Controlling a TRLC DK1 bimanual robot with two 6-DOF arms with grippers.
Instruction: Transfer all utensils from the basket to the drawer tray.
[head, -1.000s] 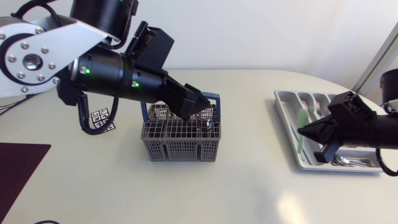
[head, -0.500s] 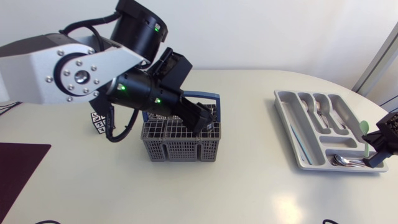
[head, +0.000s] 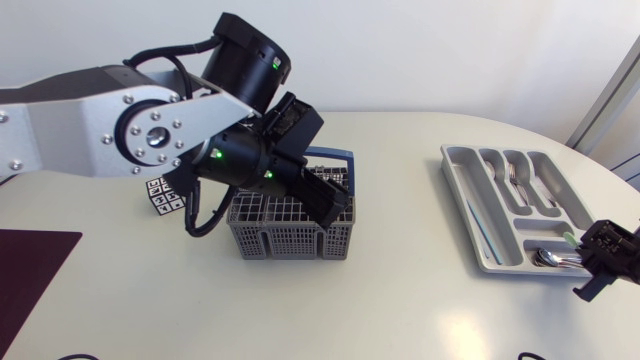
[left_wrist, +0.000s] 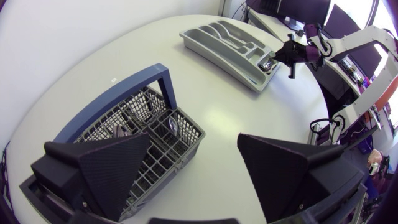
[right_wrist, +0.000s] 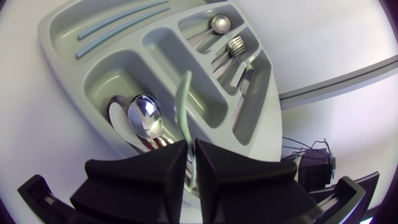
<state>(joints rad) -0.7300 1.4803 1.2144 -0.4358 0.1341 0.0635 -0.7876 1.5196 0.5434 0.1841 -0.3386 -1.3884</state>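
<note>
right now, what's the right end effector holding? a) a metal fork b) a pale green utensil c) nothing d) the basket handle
B: the right end effector is shut on the pale green utensil, held above the drawer tray.

Matt grey plastic-mesh basket (head: 290, 235) near centre; at three o'clock a smooth, satin plastic tray (head: 456, 170) holding mirror-bright metal spoons (right_wrist: 144, 116). The green utensil (right_wrist: 183, 102) looks matt plastic; tabletop (head: 400, 290) faintly glossy.

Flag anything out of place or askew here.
One thing: the pale green utensil isn't in a slot. It's pinched in the right jaws, slanting across the dividers of the tray beside the spoons. Nothing spilled or damaged that I can see.
</note>
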